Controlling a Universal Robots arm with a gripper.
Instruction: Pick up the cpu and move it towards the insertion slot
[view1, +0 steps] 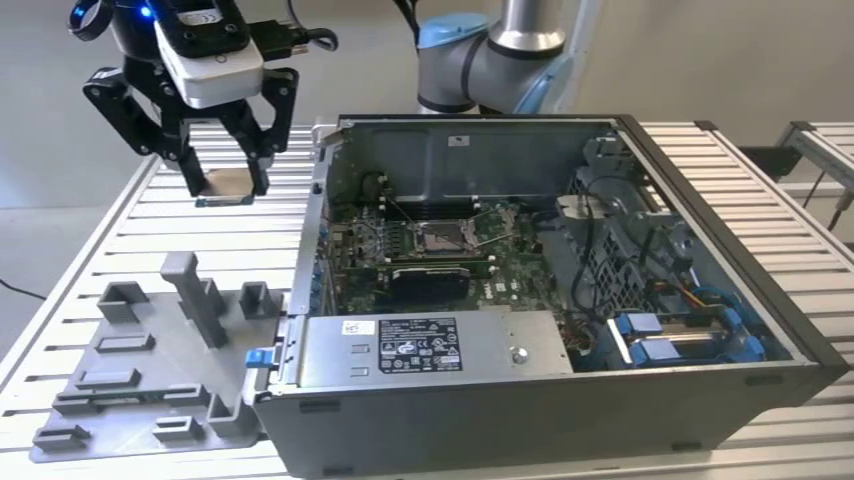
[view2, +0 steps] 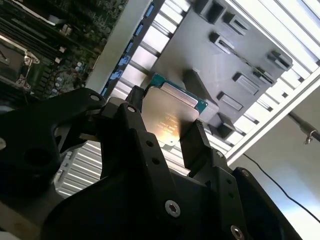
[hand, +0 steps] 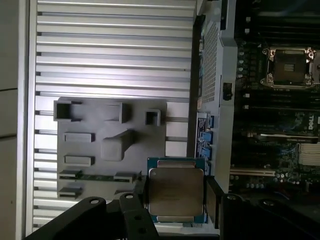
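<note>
- Silvery metal is catching the light on the broad face of the cpu (hand: 175, 192) in both wrist views, with a thin green edge showing around it.
- In the exterior view the cpu (view1: 224, 184) is showing a tan side and is hanging level in the air, clear of every surface.
- The black pincer (view1: 227, 188) is gripping the cpu by two opposite edges, its fingers closed narrowly against the chip; in the first wrist view the pincer (hand: 176, 200) is pressing one dark finger on each side of the square.
- A grey plastic tray (view1: 134, 400) with raised blocks is lying on the bench below; in the exterior view the chip is hovering beyond the tray's far end.
- The bench (view1: 200, 225) is made of pale ribbed metal slats.
- An open computer case (view1: 534, 400) is standing on the bench just beside the tray, towards the exterior view's right.
- Inside the case, the insertion slot (view1: 441, 237) is sitting as a square metal frame on a green circuit board (view1: 514, 270), well apart from the held chip.
- The grey and blue arm (view1: 494, 50) is rising behind the case.
</note>
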